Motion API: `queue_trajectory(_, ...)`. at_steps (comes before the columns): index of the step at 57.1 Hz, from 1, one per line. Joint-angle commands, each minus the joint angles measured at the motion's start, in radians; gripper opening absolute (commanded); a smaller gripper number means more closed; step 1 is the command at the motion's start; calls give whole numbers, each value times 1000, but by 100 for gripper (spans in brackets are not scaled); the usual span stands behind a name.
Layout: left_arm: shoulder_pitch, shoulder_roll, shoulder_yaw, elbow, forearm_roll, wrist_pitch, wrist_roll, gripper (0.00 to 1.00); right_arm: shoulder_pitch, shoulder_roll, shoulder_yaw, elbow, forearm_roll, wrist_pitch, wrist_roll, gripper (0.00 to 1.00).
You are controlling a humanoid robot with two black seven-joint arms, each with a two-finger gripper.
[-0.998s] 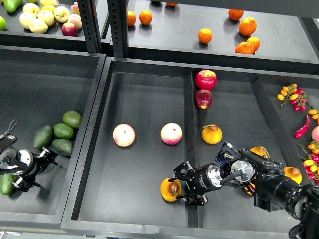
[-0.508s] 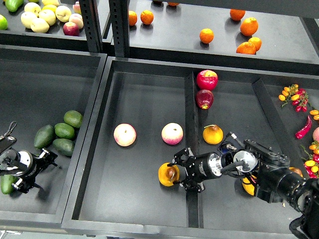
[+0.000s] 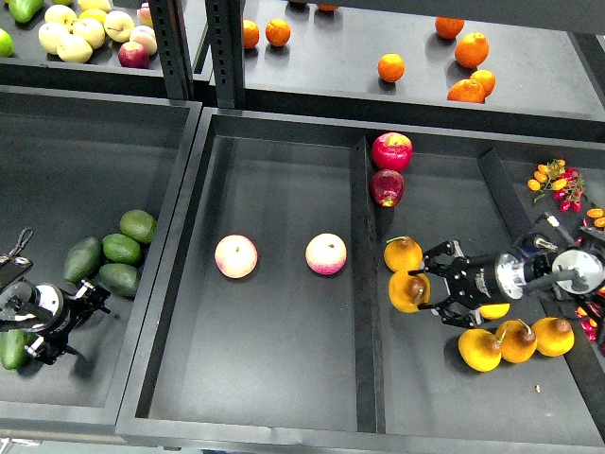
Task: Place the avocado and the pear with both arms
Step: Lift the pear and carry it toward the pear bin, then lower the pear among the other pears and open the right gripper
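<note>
The pear (image 3: 406, 291), orange-yellow with a dark brown patch, is held in my right gripper (image 3: 430, 287) just right of the divider, below a stemmed orange-yellow fruit (image 3: 403, 253) and touching or nearly touching it. The gripper's fingers close on the pear from the right. Several dark green avocados (image 3: 120, 249) lie in the left bin. My left gripper (image 3: 80, 322) is open and empty just below and left of them, its fingers spread. Another avocado (image 3: 9, 349) shows partly under the left arm.
Two pink-yellow apples (image 3: 235, 255) (image 3: 326, 253) lie in the middle compartment. Two red apples (image 3: 391, 150) sit at the back of the right one. Three similar orange-yellow fruits (image 3: 516, 341) lie below the right arm. A divider (image 3: 365, 312) separates the compartments. Oranges (image 3: 468, 49) sit on the shelf.
My right gripper has carried the pear up and to the right, over the divider, from the middle compartment into the right one. The left arm has not moved.
</note>
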Motion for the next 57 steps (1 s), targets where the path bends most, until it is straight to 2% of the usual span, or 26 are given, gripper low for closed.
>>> queue_trajectory(1, 0, -2, 0, 0, 1, 0, 0, 92, -41, -11, -3, 2, -3, 0, 0, 29)
queue_trajectory(29, 3, -5, -3, 0, 0, 0, 0, 92, -175, 68, 11, -82, -56, 0, 0, 32)
queue_trajectory(50, 0, -6, -3, 0, 0, 0, 0, 93, -175, 88, 12, -102, -57, 0, 0, 32)
queue_trajectory(54, 0, -6, -3, 0, 1, 0, 0, 93, -175, 78, 11, -94, -57, 0, 0, 37)
queue_trajectory(57, 0, -6, -3, 0, 0, 0, 0, 93, -175, 72, 9, -90, -60, 0, 0, 48)
